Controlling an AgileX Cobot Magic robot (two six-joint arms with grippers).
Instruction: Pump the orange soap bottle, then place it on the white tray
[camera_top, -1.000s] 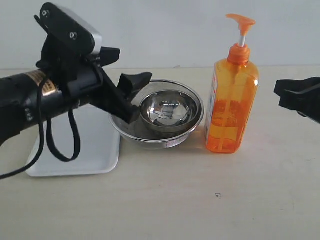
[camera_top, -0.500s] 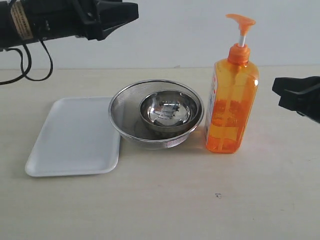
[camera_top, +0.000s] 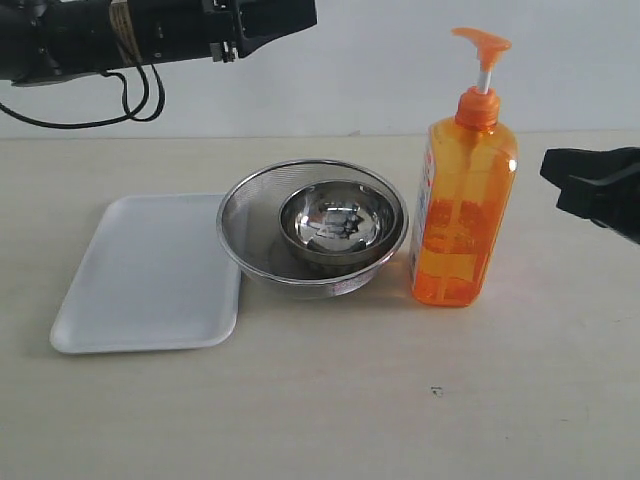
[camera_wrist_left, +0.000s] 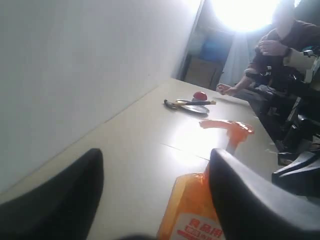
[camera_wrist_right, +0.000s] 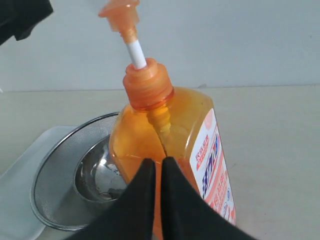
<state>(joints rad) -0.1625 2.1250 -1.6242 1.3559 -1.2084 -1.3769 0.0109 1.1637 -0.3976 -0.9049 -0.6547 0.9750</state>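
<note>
- Hanging high above the surface (camera_top: 400, 400) just left of centre, the left pincer (camera_top: 295, 15) is well clear of everything; its wrist view shows both fingers (camera_wrist_left: 245, 195) spread wide with nothing between them.
- The white tray (camera_top: 140, 290) lies flat below it, with nothing on it.
- Just right of the tray sits a round mesh strainer (camera_top: 245, 225), its rim overlapping the tray's right edge in the exterior view, with a steel bowl (camera_top: 340, 225) nested inside.
- The orange soap bottle (camera_top: 462, 210) stands upright on the surface just right of the strainer, off the tray, pump head raised.
- The right pincer (camera_top: 555, 185) hovers right of the bottle, apart from it, fingers (camera_wrist_right: 142, 200) pressed together and holding nothing.
</note>
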